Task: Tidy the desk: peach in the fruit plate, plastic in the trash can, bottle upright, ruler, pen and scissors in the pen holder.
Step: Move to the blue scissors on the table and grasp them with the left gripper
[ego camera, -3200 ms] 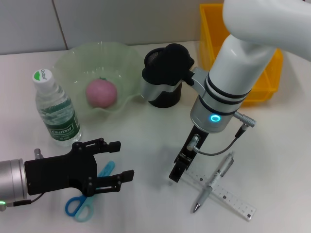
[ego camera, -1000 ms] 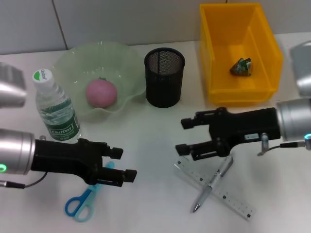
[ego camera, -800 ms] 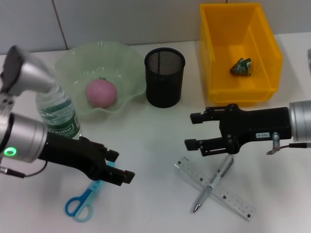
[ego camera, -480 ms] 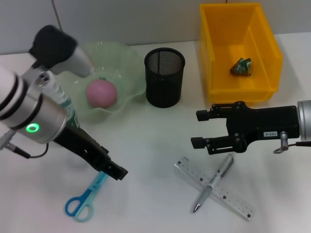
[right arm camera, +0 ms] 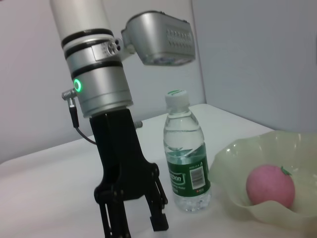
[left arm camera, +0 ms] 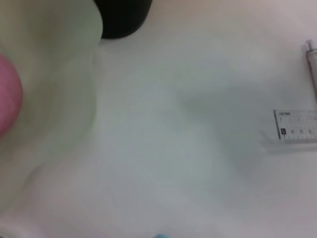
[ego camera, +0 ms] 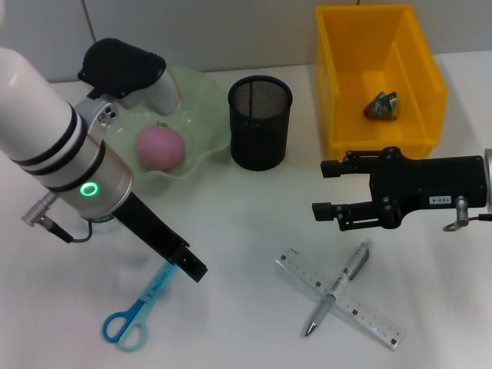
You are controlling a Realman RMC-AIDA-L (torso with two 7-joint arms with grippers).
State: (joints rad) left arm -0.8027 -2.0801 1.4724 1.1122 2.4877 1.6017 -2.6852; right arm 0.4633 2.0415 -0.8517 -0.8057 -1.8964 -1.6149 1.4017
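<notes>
The blue scissors (ego camera: 137, 310) lie flat at the front left. My left gripper (ego camera: 189, 268) points down just past their blade tip; in the right wrist view it (right arm camera: 133, 225) is open and empty. My right gripper (ego camera: 323, 189) is open and empty, held level above the clear ruler (ego camera: 361, 314) and the silver pen (ego camera: 337, 290) lying crossed on it. The peach (ego camera: 160, 147) sits in the green fruit plate (ego camera: 201, 98). The black mesh pen holder (ego camera: 260, 121) is empty. The bottle (right arm camera: 185, 163) stands upright, hidden behind my left arm in the head view. Green plastic (ego camera: 382, 105) lies in the yellow bin (ego camera: 415, 146).
My white left arm (ego camera: 54, 154) rises over the table's left side and covers part of the plate. The left wrist view shows the plate's edge (left arm camera: 64, 99), the pen holder's base (left arm camera: 121, 17) and the ruler's end (left arm camera: 297, 131).
My left arm has turned so its gripper now points down at the scissors' blade tip. My right gripper has drawn back to the right, staying open.
</notes>
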